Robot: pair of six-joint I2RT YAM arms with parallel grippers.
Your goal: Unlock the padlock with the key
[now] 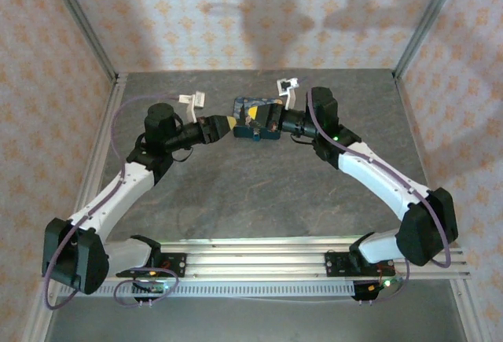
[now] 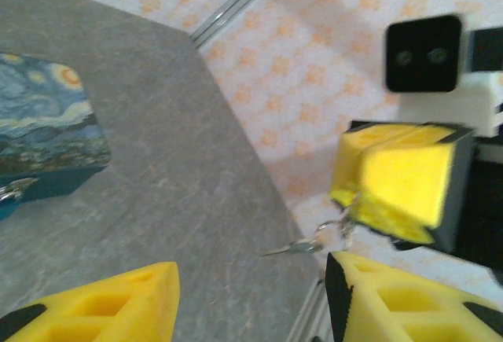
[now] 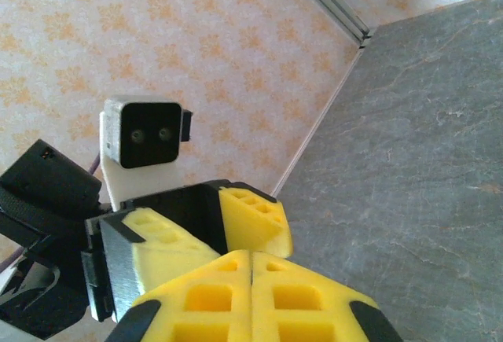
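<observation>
Right gripper (image 2: 393,193) clenched on the key (image 2: 300,245), near the blue box (image 2: 47,122); left gripper (image 2: 251,295) released, empty. Key apparently secured; insertion and turning remain.

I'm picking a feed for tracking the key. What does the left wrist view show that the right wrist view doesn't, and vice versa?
Left wrist view: the key dangling at the tips of the shut right end effector, plus the blue starry box. Right wrist view: its own closed fingers meeting at a seam, with the open left end effector facing them. Both: grey table and patterned wall.
</observation>
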